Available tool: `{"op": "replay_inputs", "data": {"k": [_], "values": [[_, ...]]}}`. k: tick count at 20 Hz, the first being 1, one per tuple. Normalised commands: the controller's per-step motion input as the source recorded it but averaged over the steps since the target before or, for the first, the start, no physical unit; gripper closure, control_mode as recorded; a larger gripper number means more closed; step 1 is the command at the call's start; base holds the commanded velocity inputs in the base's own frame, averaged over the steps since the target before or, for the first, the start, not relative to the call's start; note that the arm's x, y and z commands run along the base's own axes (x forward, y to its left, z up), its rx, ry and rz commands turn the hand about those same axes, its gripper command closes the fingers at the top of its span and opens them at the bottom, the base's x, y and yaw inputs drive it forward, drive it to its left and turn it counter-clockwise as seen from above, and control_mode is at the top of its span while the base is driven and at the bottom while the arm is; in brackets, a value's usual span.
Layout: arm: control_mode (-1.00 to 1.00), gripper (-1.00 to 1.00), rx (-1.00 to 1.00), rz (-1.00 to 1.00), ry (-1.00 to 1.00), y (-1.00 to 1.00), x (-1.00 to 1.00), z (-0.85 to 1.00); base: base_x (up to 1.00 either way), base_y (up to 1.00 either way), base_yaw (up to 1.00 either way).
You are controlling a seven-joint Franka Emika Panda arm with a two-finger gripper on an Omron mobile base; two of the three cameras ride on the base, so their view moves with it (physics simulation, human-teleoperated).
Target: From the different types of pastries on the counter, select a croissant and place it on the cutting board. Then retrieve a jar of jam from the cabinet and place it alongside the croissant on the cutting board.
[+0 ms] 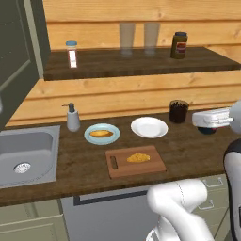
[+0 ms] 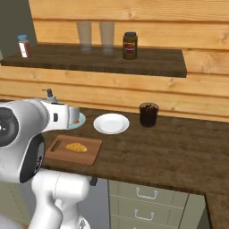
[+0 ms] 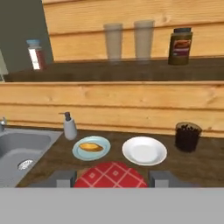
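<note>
The light blue plate [image 1: 101, 134] has the longer oval pastry [image 1: 101, 133] on it, and the white plate [image 1: 149, 127] next to it is bare. The dark cup [image 1: 178, 111] by the wall looks full of something dark, can't tell what. Up on the shelf [image 1: 136, 63] there's a brown jar [image 1: 179, 45] with a red label, two clear glasses [image 1: 139, 37], and a small shaker [image 1: 71, 53] with a blue cap.

The croissant [image 1: 138, 157] is lying on the cutting board [image 1: 135, 161], near the middle, on the counter [image 1: 188, 150].

The gripper [image 3: 112, 176] in the hand view has a round red checkered lid [image 3: 111, 176] sitting right between its grey fingers [image 3: 63, 178], so it's pinching the jar of jam, held up over the counter. From the base views you can see only a bit of the jar, in the left one, but they do show the board and croissant. The left base view and hand view also get the sink [image 1: 26, 155] and soap dispenser [image 1: 72, 117].
</note>
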Motion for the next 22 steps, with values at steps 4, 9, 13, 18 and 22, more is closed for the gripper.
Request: {"op": "replay_inputs", "data": {"k": [4, 9, 13, 18, 22], "values": [[-1.00, 1.00, 0.00, 0.40, -0.14, 0.00, 0.12, -0.85, 0.00, 0.00, 0.00], [-1.00, 1.00, 0.01, 0.76, -0.17, 0.01, 0.37, -1.00, 0.00, 0.00, 0.00], [-1.00, 1.00, 0.05, 0.25, -0.01, 0.05, 0.05, -0.41, 0.00, 0.00, 0.00], [-1.00, 1.00, 0.20, 0.14, -0.11, -0.03, 0.06, -0.90, 0.00, 0.00, 0.00], [-1.00, 1.00, 0.04, 0.11, -0.03, 0.02, 0.09, -0.35, 0.00, 0.00, 0.00]]}}
